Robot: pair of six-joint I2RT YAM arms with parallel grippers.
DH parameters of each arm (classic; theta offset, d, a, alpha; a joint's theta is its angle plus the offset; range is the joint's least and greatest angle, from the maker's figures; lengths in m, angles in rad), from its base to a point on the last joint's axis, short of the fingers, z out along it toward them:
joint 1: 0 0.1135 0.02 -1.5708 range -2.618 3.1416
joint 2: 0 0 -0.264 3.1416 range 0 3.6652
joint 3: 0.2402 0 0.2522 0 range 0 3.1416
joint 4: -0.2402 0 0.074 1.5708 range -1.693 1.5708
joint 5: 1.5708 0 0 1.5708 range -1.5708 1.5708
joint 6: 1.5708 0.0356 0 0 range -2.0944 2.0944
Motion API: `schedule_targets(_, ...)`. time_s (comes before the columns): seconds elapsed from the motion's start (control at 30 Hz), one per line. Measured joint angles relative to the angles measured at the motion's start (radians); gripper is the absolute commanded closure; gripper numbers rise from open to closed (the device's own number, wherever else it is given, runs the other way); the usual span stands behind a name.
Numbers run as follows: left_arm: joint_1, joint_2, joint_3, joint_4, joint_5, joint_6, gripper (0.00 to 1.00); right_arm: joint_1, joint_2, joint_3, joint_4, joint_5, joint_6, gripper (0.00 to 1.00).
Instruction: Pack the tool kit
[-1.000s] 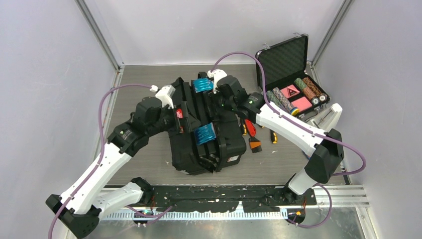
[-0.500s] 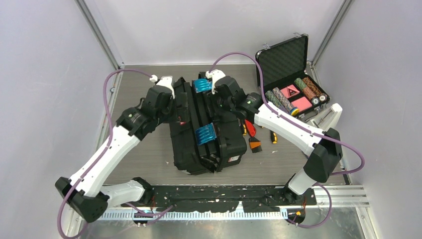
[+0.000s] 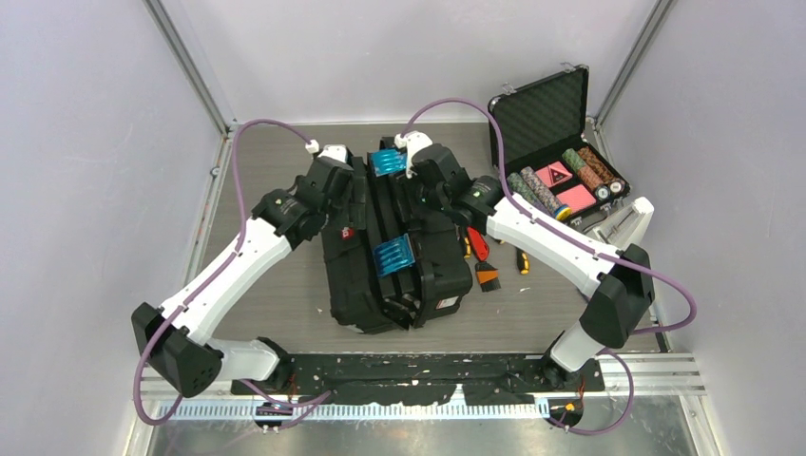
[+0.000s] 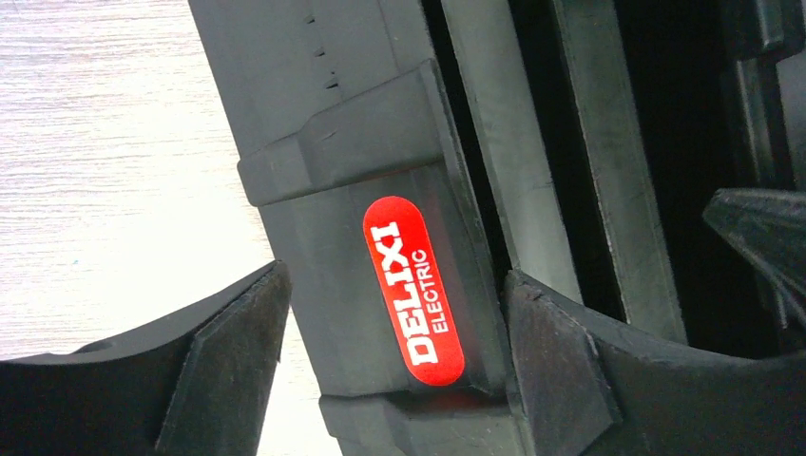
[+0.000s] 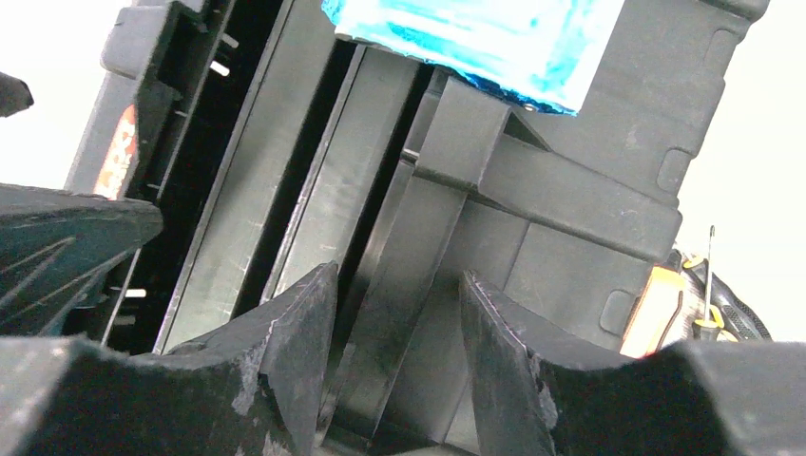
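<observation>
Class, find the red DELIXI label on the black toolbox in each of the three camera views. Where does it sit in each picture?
Top external: the red label is a tiny red spot on the left side of the toolbox, left of centre.
Left wrist: large, low centre, lettering readable.
Right wrist: only a thin red sliver near the left edge, probably the label.
Shared landmark: the black toolbox body.

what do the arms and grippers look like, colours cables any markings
The left arm and right arm both have white link shells with black joints and bases. A purple cable loops along each to a white wrist connector. The fingers are matte black wedges with scuffed edges. No markings are readable.
</observation>
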State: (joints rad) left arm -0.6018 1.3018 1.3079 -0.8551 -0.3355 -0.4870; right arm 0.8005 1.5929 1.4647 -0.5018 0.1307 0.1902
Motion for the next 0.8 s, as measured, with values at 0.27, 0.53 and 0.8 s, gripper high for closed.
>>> schedule_targets(0.27,0.021,-0.070,-0.068,0.039,-0.004,-0.002,0.43,-0.064,-0.018,-0.029,0.043,-0.051,0.009,0.45)
schedule_targets(0.53,0.109,-0.141,-0.150,0.103,0.046,-0.002,0.58,-0.129,-0.060,-0.103,0.124,-0.152,0.050,0.46)
schedule_targets(0.8,0.224,-0.165,-0.230,0.222,0.161,-0.006,0.71,-0.189,-0.096,-0.197,0.251,-0.248,0.100,0.52)
